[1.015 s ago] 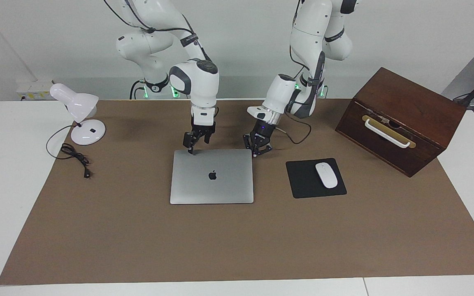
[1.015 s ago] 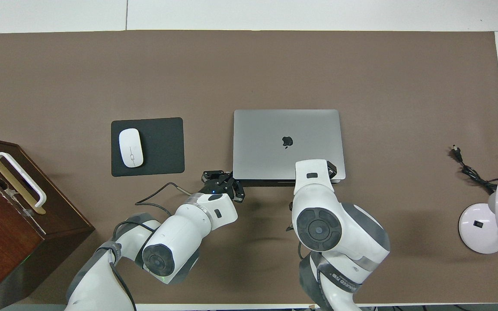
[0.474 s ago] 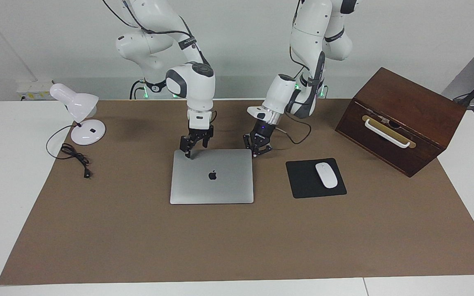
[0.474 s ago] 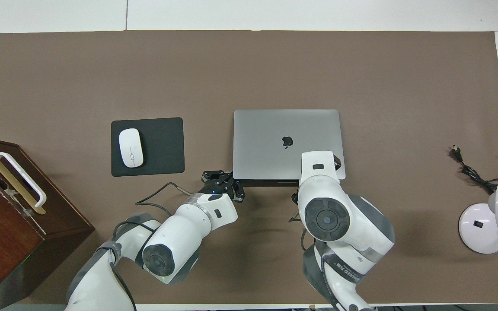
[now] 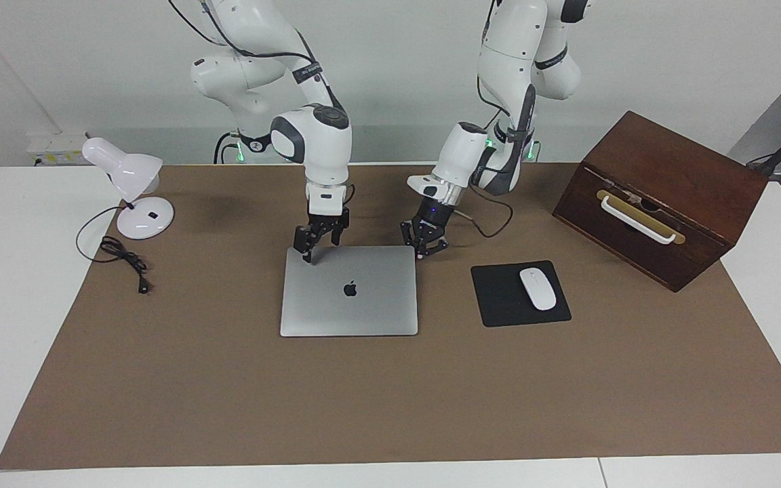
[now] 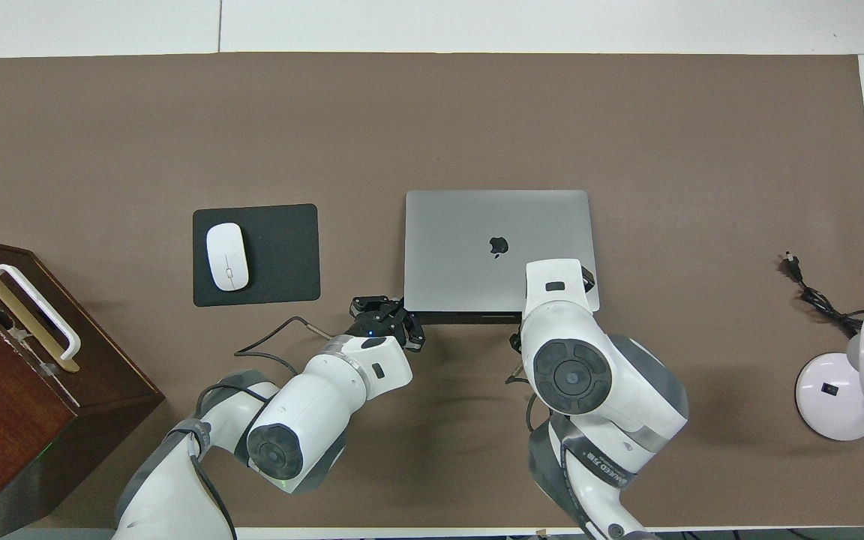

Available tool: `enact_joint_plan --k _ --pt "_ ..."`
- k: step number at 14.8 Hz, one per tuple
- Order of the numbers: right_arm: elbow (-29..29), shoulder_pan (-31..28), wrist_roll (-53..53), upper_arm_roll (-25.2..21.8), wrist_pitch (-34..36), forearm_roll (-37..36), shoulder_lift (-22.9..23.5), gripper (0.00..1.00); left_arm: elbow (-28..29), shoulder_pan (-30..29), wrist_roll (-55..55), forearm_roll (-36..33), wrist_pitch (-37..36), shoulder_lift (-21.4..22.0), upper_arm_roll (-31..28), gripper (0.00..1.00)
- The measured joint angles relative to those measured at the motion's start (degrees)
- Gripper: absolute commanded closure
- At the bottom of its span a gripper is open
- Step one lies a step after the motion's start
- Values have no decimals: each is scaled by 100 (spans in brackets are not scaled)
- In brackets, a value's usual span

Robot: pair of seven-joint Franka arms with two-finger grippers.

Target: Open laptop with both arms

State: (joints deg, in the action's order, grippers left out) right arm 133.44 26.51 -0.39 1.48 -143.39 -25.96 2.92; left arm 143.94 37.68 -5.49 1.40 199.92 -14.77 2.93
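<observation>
Laptop (image 5: 348, 291): partly open, lid raised at the robot-side edge, lying mid-table (image 5: 228, 407) on the brown mat, beside the mouse pad (image 5: 499, 298).

Left gripper (image 5: 423, 249): you see it low at the laptop's robot-side corner toward the left arm's end, fingers pressed together on nothing.

Right gripper (image 5: 316, 244): over the other robot-side corner; its fingers stand open.

In the overhead view the right arm's wrist hides the right gripper (image 5: 314, 249) and a laptop (image 6: 477, 247) corner.
</observation>
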Motion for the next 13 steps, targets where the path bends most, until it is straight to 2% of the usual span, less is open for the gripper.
enact_joint_plan --k 3,8,13 --pt "-16 -160 -139 0 -241 0 57 0 -1 0 0 0 1 -2 0 100" --pt "-49 -189 -262 11 -250 0 74 0 -3 0 1 0 4 -4 0 100" --pt "-383 -180 -325 38 186 0 78 0 -4 0 2 0 6 -7 0 100"
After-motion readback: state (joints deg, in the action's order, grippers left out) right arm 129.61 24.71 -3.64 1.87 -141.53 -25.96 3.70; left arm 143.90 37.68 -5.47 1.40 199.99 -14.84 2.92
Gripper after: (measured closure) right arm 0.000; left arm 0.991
